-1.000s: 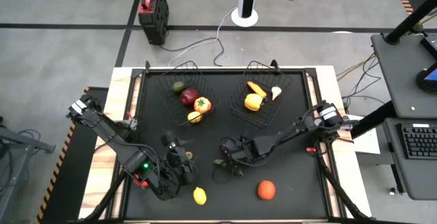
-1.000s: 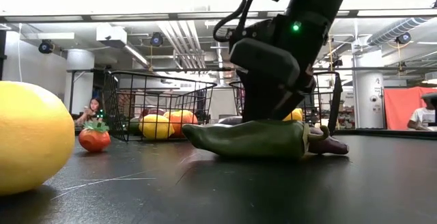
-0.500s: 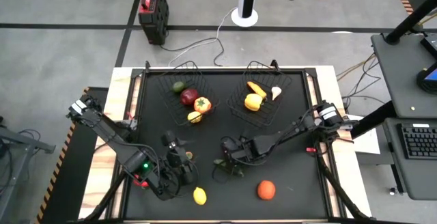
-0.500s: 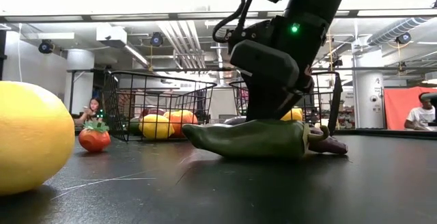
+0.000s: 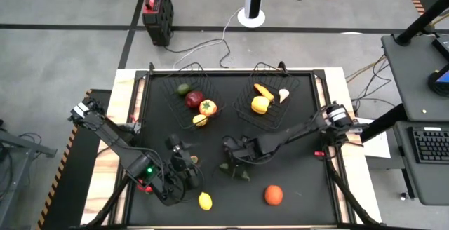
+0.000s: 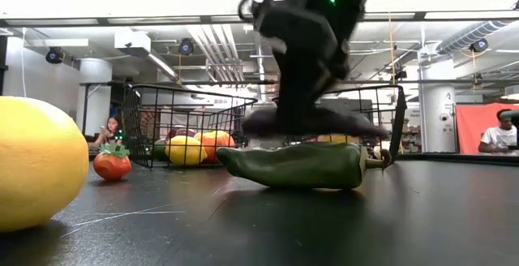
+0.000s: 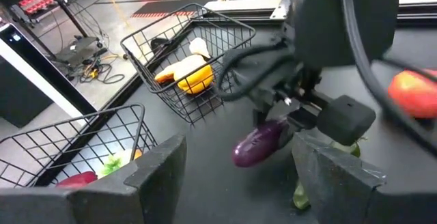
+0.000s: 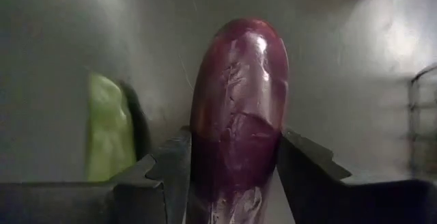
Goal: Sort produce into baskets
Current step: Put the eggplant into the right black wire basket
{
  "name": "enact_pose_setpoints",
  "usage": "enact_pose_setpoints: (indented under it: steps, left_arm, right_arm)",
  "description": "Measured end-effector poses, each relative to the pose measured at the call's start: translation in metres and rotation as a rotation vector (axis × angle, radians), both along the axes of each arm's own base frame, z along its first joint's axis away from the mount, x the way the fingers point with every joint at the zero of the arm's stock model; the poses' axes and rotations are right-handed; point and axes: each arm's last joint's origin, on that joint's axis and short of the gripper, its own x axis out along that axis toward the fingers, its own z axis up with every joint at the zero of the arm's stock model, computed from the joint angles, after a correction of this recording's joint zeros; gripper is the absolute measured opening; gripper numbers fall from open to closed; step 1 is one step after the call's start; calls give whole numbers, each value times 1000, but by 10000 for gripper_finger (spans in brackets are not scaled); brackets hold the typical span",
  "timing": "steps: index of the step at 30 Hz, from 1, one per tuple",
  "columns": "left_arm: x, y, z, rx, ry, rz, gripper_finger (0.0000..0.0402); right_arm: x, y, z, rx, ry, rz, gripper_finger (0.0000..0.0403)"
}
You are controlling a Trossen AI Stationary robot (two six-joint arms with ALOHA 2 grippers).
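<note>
The right hand [image 5: 229,149] grips the glossy purple eggplant [image 8: 239,108] above the green pepper [image 6: 296,165]; the left hand [image 5: 184,161], at its 9 o'clock, gapes empty.

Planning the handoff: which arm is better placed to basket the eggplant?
Right. The right gripper already grips the eggplant, lifted off the table near the right basket; the left gripper holds nothing.

Eggplant [image 8: 239,108]: glossy dark purple. Pepper [image 6: 296,165]: deep green. Lemon [image 6: 36,162]: yellow. Tomato [image 6: 112,164]: red, green top. Baskets [image 5: 189,97]: black wire mesh. Table mat [image 5: 302,188]: black. Orange-red fruit [image 5: 273,195] on mat.
</note>
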Motion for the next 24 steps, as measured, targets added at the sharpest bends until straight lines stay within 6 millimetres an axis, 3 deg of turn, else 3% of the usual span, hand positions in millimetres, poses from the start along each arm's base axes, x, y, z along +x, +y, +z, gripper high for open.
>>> enact_pose_setpoints:
  steps: [7, 12, 18, 24]
  left_arm:
    - [0, 0, 0, -2, -2, 1, 249]
    - [0, 0, 0, -2, -2, 0, 249]
    - [0, 0, 0, -3, -3, 1, 249]
    - [0, 0, 0, -17, -12, 8, 249]
  right_arm:
    - [12, -10, 53, -41, -57, 90, 179]
    - [10, -29, 93, -88, -74, 124, 180]
    - [0, -73, 125, -130, -41, 89, 180]
    - [-24, -130, 131, -166, 48, 11, 180]
